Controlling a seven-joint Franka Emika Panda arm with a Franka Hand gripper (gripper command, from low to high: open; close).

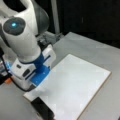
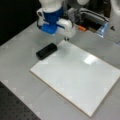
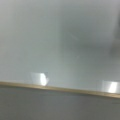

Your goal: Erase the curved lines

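Gripper state: cannot tell; hovers at 11 o'clock corner of flat white rectangular board; black rectangular eraser block lies unheld beside it; no squiggle visible. Risk: sweeping without eraser

All three pictures are soft and blurred, the wrist view most of all. Light falls from above: bright glare patches sit on the white board in a front view and near its edge in the wrist view. The backgrounds are dark.
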